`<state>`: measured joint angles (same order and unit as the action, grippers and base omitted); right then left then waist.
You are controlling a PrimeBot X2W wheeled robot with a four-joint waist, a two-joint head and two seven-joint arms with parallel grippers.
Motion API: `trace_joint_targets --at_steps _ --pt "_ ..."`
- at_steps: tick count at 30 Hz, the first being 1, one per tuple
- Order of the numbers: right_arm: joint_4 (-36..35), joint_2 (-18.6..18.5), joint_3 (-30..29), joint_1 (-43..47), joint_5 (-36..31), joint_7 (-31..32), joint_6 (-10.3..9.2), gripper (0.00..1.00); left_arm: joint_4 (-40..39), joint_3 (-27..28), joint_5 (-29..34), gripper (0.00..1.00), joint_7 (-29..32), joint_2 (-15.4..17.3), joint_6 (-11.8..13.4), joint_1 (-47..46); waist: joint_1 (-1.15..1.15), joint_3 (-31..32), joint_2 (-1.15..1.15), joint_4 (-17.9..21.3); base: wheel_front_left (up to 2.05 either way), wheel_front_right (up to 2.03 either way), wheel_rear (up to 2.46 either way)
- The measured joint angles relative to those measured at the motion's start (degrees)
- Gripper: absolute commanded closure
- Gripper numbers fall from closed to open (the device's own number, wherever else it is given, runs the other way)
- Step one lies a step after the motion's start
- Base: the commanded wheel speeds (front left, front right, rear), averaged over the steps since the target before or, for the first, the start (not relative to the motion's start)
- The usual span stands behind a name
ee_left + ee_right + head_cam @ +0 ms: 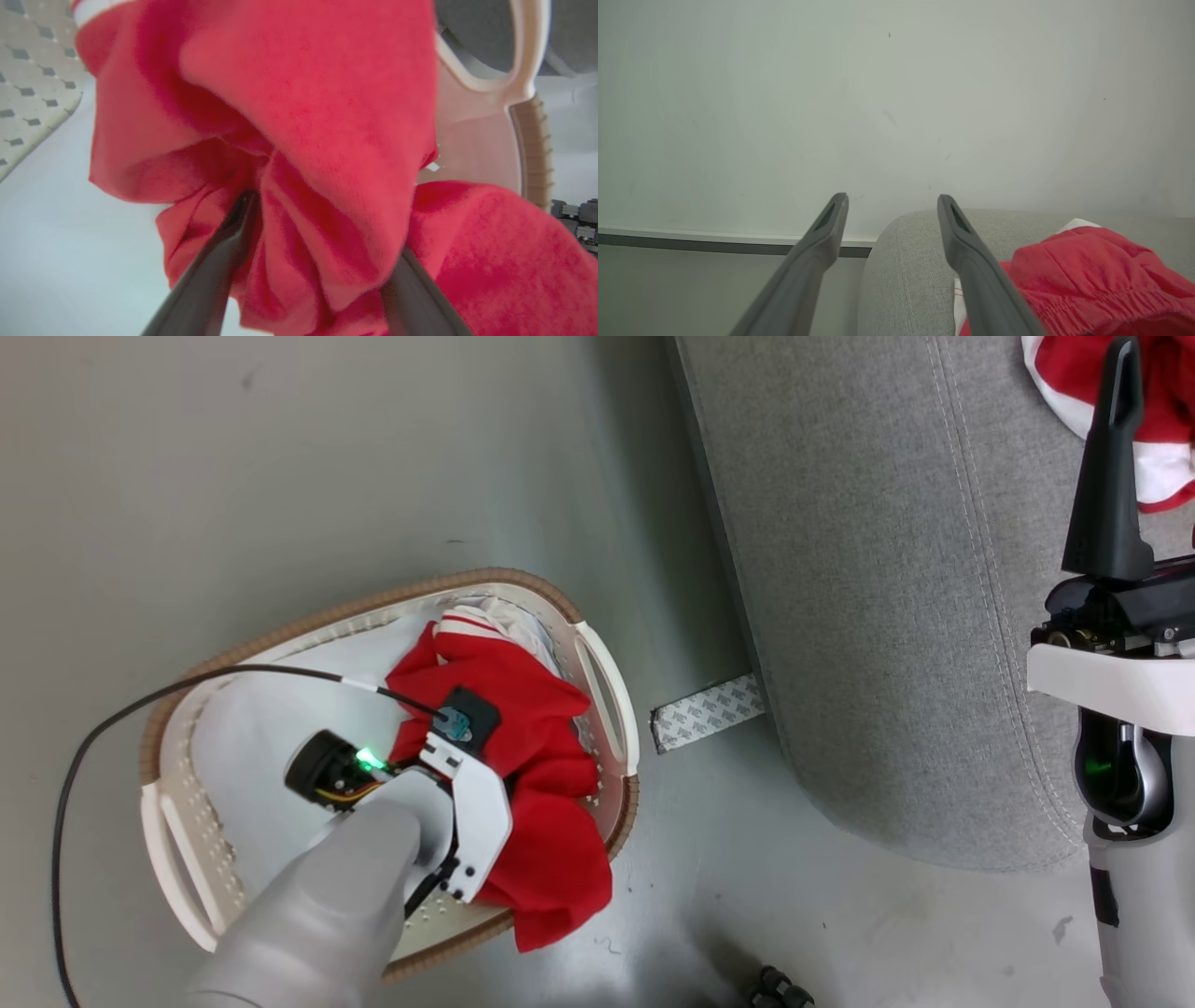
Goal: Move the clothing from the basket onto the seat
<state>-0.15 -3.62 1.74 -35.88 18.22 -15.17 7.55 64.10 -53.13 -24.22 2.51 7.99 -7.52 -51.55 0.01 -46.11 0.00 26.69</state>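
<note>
One red garment (pixel 532 775) lies bunched in the right half of the basket (pixel 373 602), and its lower end hangs over the rim. My left gripper (pixel 322 219) is pushed down into it, open, with a thick fold of red fabric between the fingers; cloth covers the right fingertip. The other red garment (pixel 1162 401), with white trim, lies on the grey sofa (pixel 887 569). My right gripper (pixel 892 198) stands open and empty above the sofa (pixel 915 261), just left of that garment (pixel 1092 266).
A pale blue-white cloth (pixel 252 747) lines the basket floor. A black cable (pixel 93 737) loops from my left wrist over the basket's left side. A patterned strip (pixel 707 711) lies on the floor between basket and sofa. A small dark object (pixel 780 989) sits at the bottom edge.
</note>
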Motion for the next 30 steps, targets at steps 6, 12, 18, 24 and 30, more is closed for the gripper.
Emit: trace_joint_targets --at_steps 6,12,18,24,30 --pt "0.1 0.3 0.1 0.0 0.0 0.0 0.0 0.0 1.1 -2.5 -2.7 0.08 2.2 0.8 0.0 -0.9 0.0 -1.0 0.0 0.4 0.0 0.0 0.0" --pt "0.4 0.4 -0.3 0.0 0.0 0.0 0.0 0.0 -0.2 -4.7 -5.5 1.0 -0.9 1.3 0.0 -1.5 0.0 -1.1 0.0 -0.1 0.0 0.0 0.0" --pt "1.6 0.5 -0.4 0.3 -0.6 0.0 0.0 0.0 -1.3 -6.6 -8.6 1.0 -4.1 0.7 0.0 -1.1 0.0 1.4 0.0 -1.2 0.0 0.0 0.0" --pt "2.5 -1.5 -1.1 1.7 -1.5 0.0 0.0 0.0 -3.1 -9.1 -12.2 1.0 -8.1 -1.2 0.0 1.0 -0.01 6.5 0.0 -2.8 0.0 0.0 0.0" --pt "4.5 -4.2 -1.5 5.1 -1.8 0.0 0.0 0.0 -5.3 -11.6 -16.2 1.0 -12.0 -3.0 0.0 3.5 -0.01 13.2 0.0 -5.3 0.0 0.0 0.0"
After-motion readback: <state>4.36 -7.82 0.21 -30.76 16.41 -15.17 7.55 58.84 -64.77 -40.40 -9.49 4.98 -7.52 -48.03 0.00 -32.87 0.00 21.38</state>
